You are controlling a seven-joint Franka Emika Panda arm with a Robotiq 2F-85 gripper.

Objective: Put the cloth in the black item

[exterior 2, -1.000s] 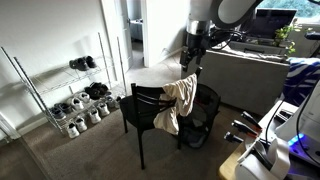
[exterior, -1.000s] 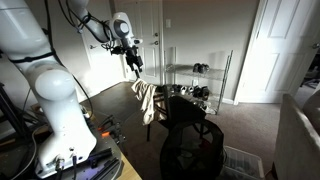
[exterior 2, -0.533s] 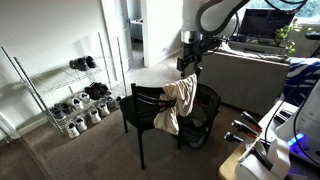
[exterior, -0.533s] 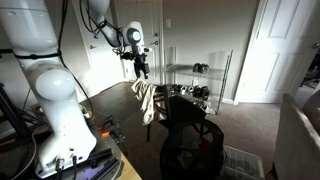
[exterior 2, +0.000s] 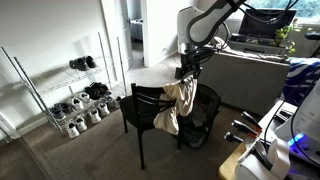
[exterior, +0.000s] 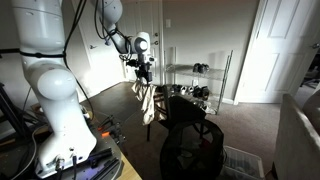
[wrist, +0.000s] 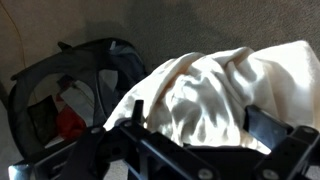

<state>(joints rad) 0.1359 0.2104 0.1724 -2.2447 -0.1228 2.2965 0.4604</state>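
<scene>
Carpeted room | claw spread apart over cloth | black item partly hidden by cloth

floor: brown carpet | walls: pale | wire shoe rack by wall | white doors

No writing, label, brand, number or sign could be read in any of the views; the pictures were too small and dim for lettering to show.
</scene>
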